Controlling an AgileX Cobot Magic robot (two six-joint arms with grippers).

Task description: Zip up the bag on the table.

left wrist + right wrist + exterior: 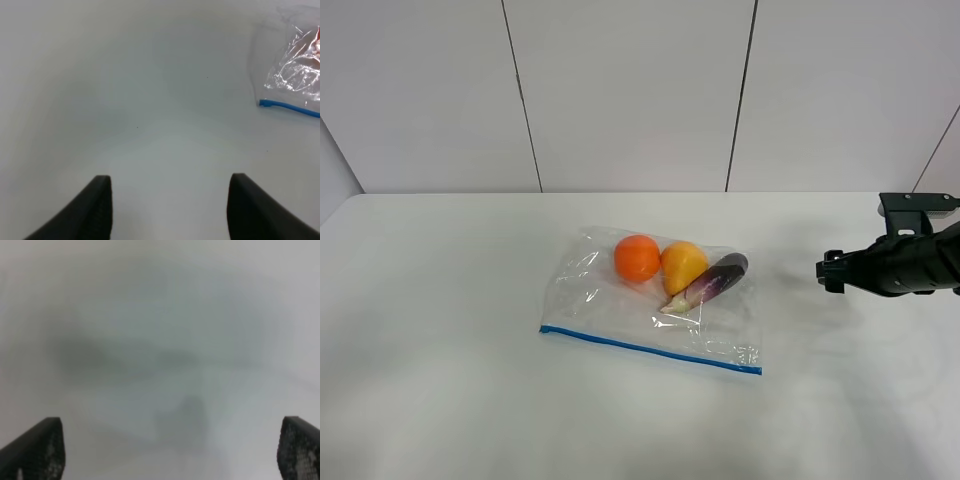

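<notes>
The bag [650, 300] lies flat near the middle of the table [440, 380], clear and crinkly. Its blue zip strip [650, 348] runs along the near edge. Through the plastic show an orange [637, 257], a yellow pear [682, 265] and a purple eggplant [716, 279]. My right gripper [829, 270] hovers to the right of the bag, well apart from it; in its wrist view it [172, 420] stands open over blurred white surface. My left gripper [170, 177] is open and empty over bare table, with a corner of the bag [292, 65] and the end of the zip strip [287, 106] off to one side. The left arm is outside the high view.
A pale panelled wall [630, 90] rises behind the table's far edge. The dark right arm [910, 262] reaches in from the right edge, with a black bracket [917, 204] above it.
</notes>
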